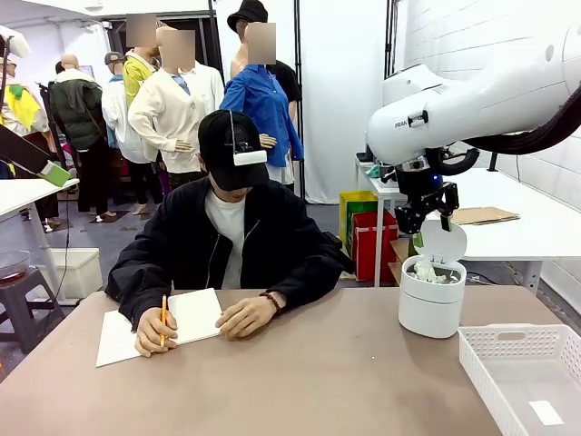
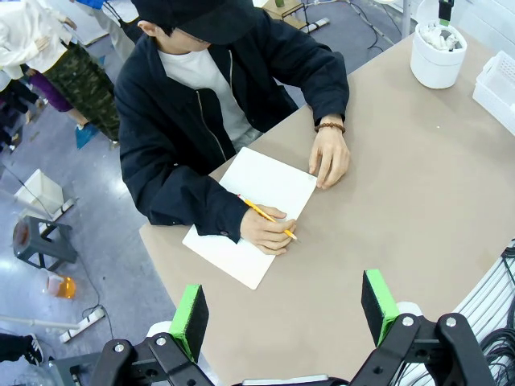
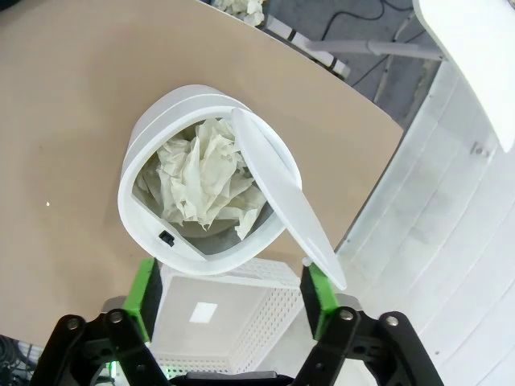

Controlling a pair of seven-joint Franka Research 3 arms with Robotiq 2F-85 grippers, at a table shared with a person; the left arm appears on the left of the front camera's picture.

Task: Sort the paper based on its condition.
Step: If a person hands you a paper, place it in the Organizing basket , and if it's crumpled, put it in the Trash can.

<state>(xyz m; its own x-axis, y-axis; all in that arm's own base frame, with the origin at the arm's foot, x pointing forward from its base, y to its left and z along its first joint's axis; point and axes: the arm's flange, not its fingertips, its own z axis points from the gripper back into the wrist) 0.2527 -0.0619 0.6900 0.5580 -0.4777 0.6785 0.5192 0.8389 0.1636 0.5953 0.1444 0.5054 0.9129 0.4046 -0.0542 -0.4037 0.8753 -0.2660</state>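
Right pincer (image 3: 232,296), released and empty, hangs at lower centre. Crumpled white paper wads (image 3: 201,181) lie beyond its fingertips, mid-frame, inside the round white plastic lidded bin (image 3: 129,173). Left pincer (image 2: 284,310) is released.

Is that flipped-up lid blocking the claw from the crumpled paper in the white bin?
No. The lid stands tipped up at one side; the crumpled paper in the bin lies uncovered below the open right gripper, nothing visible between them.

You had a person (image 1: 231,241) in black seated across the brown table (image 1: 318,381), an open notebook (image 1: 200,313) before them, a yellow pencil (image 1: 163,313) over its page. At the right stood a white bin (image 1: 432,304), lid (image 1: 445,241) tipped up, near a white perforated basket (image 1: 508,341).
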